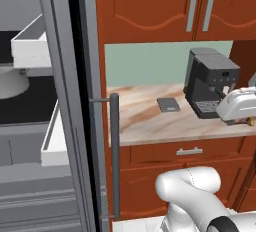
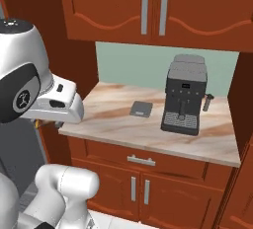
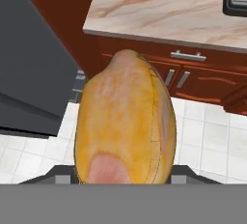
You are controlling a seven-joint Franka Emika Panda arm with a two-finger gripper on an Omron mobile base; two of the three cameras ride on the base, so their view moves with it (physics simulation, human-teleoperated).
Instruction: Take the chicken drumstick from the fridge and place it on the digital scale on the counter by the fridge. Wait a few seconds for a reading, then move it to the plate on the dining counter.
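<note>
- Chicken drumstick [image 3: 124,121] sits right in my claw [image 3: 124,177]. It is big and golden-orange in the hand view, with a pink end near me.
- My claw is closed on the chicken drumstick, one finger on each side. The meat hides the tips.
- I hold it up in the air, above the white floor tiles [image 3: 207,136] and in front of the red-brown cupboards [image 3: 193,80].
- On the far tabletop [image 1: 145,121] lies the digital scale [image 1: 168,104], small, flat and grey. Nothing is on it.
- A dark coffee machine [image 1: 209,83] stands just to the right of the digital scale.
- On the left is the fridge [image 1: 35,126], with its door open. I can see its white bins and a long grey bar handle [image 1: 114,151].
- My white hand [image 1: 237,104] shows at the right edge of the left base view, near the front edge of the tabletop.
</note>
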